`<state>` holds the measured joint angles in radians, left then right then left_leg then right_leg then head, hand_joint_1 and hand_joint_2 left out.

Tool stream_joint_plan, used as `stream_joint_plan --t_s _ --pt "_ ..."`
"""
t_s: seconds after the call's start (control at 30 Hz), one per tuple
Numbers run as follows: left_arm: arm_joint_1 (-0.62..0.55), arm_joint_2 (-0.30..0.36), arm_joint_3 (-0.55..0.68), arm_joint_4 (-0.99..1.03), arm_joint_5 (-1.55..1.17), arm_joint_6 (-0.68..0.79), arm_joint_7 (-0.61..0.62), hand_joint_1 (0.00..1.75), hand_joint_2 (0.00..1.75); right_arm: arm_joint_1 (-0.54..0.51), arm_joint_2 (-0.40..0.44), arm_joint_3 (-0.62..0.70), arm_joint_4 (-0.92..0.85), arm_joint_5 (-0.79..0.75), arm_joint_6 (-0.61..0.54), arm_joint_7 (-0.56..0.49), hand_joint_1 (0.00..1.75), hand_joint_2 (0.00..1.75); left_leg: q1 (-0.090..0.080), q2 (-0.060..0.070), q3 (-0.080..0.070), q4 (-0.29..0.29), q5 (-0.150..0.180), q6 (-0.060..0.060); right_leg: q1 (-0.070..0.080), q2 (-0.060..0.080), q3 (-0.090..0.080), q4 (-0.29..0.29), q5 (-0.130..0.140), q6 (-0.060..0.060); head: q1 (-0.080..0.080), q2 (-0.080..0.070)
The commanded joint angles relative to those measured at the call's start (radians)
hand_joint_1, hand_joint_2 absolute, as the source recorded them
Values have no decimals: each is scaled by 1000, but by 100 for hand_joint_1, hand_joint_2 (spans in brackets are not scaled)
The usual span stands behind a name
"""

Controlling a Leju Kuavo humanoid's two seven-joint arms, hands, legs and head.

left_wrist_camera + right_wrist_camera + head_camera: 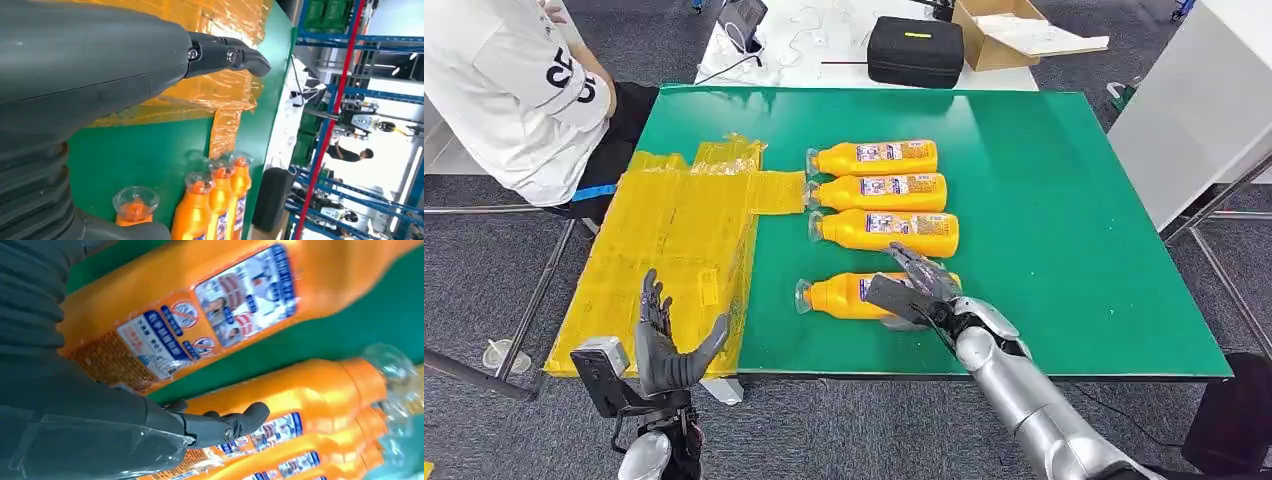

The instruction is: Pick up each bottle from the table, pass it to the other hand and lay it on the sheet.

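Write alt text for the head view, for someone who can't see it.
Four orange bottles lie on a green table; the robot's right hand reaches over the nearest bottle, apart from the other three. Its left hand hangs open over a yellow sheet at the table's left edge, near a seated person.

bottle labels [215, 315] printed but too blurred to read, black marks on person's white shirt [574, 80] unreadable

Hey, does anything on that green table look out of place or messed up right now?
Mostly tidy. The yellow sheet is crumpled and hangs off the table's left edge. Three orange bottles lie in a neat row; the nearest bottle lies apart, under the right hand.
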<state>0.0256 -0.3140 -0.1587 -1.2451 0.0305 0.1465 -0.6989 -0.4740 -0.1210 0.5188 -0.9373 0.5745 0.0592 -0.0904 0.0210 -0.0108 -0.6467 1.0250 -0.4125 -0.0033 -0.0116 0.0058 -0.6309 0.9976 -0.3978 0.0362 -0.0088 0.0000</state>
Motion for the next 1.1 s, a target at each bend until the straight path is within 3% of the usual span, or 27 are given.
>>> stream_joint_plan --t_s 0.03,0.53,0.57,0.6,0.63,0.93,1.1 --pt "-54 12 7 96 -13 3 1 0 175 -126 -66 176 187 11 77 16 0 175 -1 1 6 -1 -1 2 -1 0 6 -1 -1 -1 0 0" --pt "-69 -10 25 149 37 -22 2 0 175 -256 -111 365 244 -29 216 47 3 175 -1 1 7 -1 -1 2 -1 0 6 -1 -1 -1 0 0" --pt "-72 -12 27 156 40 -24 1 0 175 -259 -113 376 244 -30 215 45 133 175 -1 0 5 -1 0 2 -1 -1 5 -1 -1 -1 0 0" --pt "-72 -12 27 157 41 -24 1 0 175 -261 -114 381 245 -33 218 43 161 175 -1 0 4 -1 0 1 0 -1 4 -1 0 0 0 0" --pt "-72 -12 27 157 41 -24 1 0 175 -261 -114 381 245 -33 218 43 175 175 -1 0 7 -1 -1 2 0 -1 7 -1 -1 -1 0 0" --pt "-72 -15 24 162 53 -26 1 0 175 -256 -133 412 212 -90 197 37 175 175 -1 0 8 -1 -1 2 0 -1 7 -1 -1 -1 0 0" --pt "-55 -12 18 137 55 -23 1 0 175 -166 -170 325 65 -176 94 7 175 175 -1 -1 6 -1 -1 2 0 -3 7 -1 -1 -1 0 0"
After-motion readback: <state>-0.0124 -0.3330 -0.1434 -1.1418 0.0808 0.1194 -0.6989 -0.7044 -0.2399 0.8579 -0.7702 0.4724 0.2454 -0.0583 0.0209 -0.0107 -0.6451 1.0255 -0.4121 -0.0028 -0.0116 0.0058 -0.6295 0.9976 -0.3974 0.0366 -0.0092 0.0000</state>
